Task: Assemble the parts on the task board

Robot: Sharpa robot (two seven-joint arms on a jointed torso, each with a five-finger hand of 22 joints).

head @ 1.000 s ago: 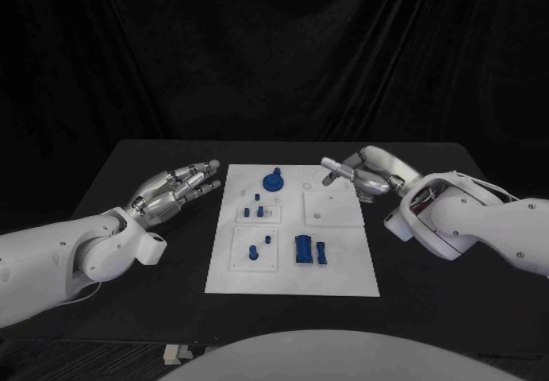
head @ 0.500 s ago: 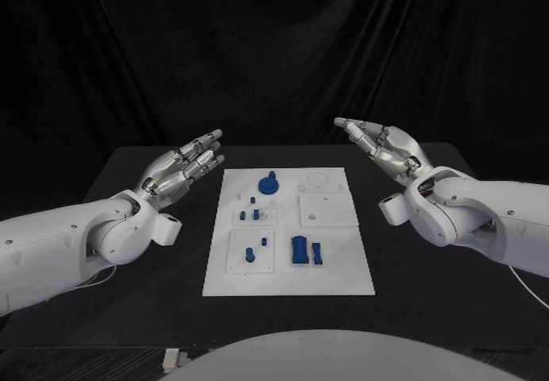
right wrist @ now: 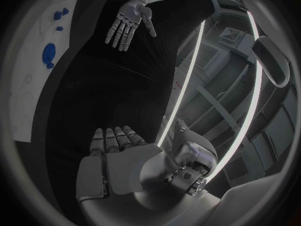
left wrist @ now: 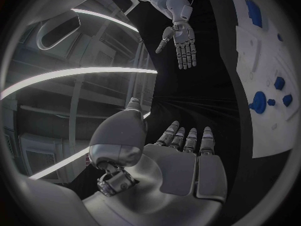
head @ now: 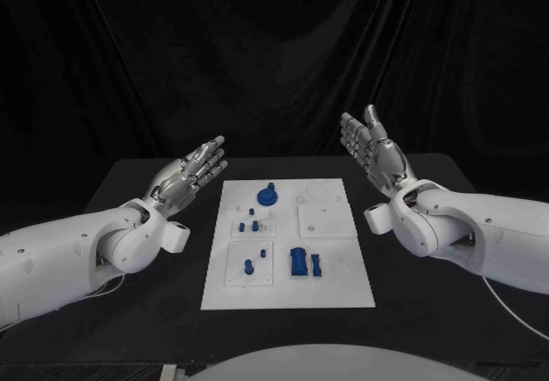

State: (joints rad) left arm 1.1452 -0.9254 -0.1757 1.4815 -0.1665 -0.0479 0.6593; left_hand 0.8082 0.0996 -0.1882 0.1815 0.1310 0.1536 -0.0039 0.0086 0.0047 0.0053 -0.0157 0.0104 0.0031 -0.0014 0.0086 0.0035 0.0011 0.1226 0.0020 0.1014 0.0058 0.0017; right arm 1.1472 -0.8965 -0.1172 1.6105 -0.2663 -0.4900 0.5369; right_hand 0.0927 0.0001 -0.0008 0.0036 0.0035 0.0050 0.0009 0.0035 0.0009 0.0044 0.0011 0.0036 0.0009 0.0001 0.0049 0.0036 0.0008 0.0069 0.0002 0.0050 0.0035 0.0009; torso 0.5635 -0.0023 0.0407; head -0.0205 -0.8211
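The white task board (head: 286,294) lies in the middle of the black table. On it stand a blue round knob (head: 268,194), small blue pegs (head: 247,226) and a larger blue block (head: 300,262). My left hand (head: 189,175) is raised above the table left of the board, fingers straight and apart, holding nothing. My right hand (head: 372,151) is lifted higher to the right of the board, palm toward the middle, also holding nothing. The left wrist view shows my left hand (left wrist: 182,160), my right hand (left wrist: 182,40) and the board (left wrist: 266,135). In the right wrist view are my right hand (right wrist: 125,160), my left hand (right wrist: 128,22) and the knob (right wrist: 49,52).
Bare black table top (head: 149,302) runs along both sides of the board. A black curtain (head: 274,79) hangs behind the table.
My right hand has moved away from the board's far right corner and straightened its fingers. My left hand has moved too. Both now point forward and slightly down above the table.
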